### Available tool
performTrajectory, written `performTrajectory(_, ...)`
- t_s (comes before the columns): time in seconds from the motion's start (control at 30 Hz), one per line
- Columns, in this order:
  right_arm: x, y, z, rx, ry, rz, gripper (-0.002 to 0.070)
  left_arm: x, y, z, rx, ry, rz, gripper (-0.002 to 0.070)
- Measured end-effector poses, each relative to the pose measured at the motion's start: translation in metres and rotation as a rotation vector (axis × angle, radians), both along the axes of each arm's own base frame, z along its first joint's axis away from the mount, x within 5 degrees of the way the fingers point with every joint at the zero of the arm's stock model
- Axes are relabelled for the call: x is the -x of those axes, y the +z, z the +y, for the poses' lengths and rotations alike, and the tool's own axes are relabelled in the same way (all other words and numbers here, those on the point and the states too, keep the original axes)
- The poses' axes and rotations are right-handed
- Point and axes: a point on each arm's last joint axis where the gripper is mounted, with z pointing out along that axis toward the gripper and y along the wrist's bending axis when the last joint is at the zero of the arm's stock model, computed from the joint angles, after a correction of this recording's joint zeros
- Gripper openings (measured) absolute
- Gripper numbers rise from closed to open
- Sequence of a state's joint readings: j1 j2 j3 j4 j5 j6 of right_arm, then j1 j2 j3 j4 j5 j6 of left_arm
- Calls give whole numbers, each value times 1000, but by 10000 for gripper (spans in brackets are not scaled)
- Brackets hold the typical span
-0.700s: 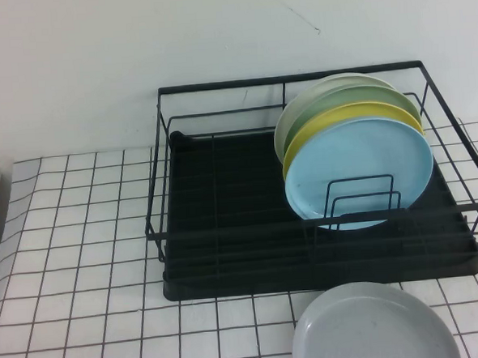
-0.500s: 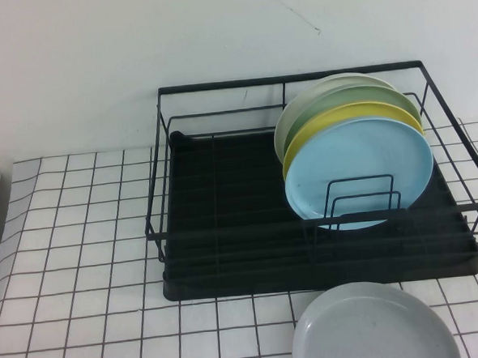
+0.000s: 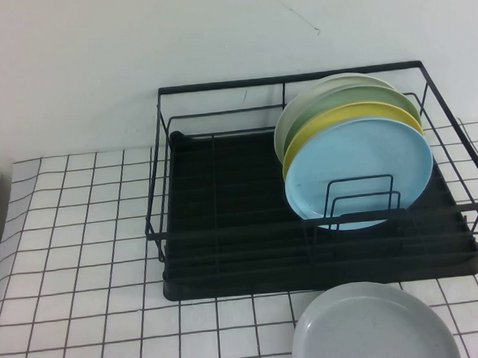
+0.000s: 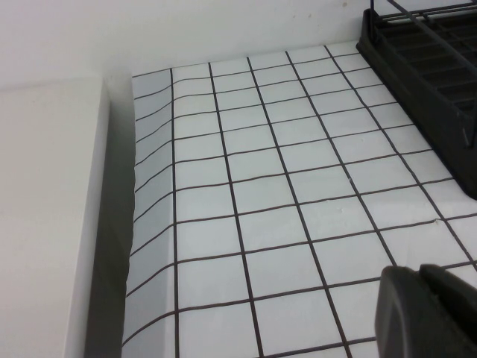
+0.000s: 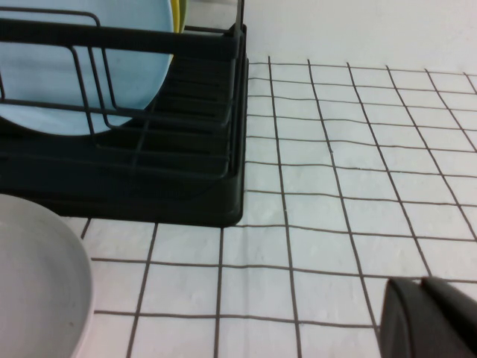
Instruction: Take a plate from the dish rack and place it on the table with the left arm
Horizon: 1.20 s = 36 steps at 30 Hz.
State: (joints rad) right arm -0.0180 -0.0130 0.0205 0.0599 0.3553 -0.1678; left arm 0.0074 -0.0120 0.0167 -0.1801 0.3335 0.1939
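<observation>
The sky-blue plate [image 3: 360, 171] stands upright at the front of a row of plates at the right end of the black dish rack [image 3: 227, 253]. It leans behind small wire dividers and also shows in the right wrist view [image 5: 82, 67]. Neither arm shows in the high view. My left gripper [image 4: 419, 270] is shut and empty, low over the white gridded table [image 4: 261, 186], left of the rack's corner [image 4: 432, 67]. My right gripper [image 5: 421, 282] is shut and empty over the table, right of the rack [image 5: 186, 179].
A yellow plate [image 3: 341, 120], a pale green plate [image 3: 340, 100] and a whitish plate [image 3: 288, 123] stand behind the blue one. A pale grey plate [image 3: 374, 329] lies flat on the table in front of the rack. A white block [image 4: 45, 224] borders the table's left edge.
</observation>
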Motion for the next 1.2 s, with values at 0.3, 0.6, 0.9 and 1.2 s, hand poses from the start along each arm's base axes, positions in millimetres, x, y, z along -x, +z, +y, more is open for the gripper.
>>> performTrajectory(0.3, 0, 0, 0, 0, 0, 0, -1, 0, 0, 0, 0, 0, 0, -3)
performTrajectory(0.6, 0, 0, 0, 0, 0, 0, -1, 0, 0, 0, 0, 0, 0, -3)
performTrajectory(0.9, 0, 0, 0, 0, 0, 0, -1, 0, 0, 0, 0, -1, 0, -3)
performTrajectory(1.2, 0, 0, 0, 0, 0, 0, -1, 0, 0, -1, 18, -2, 0, -3)
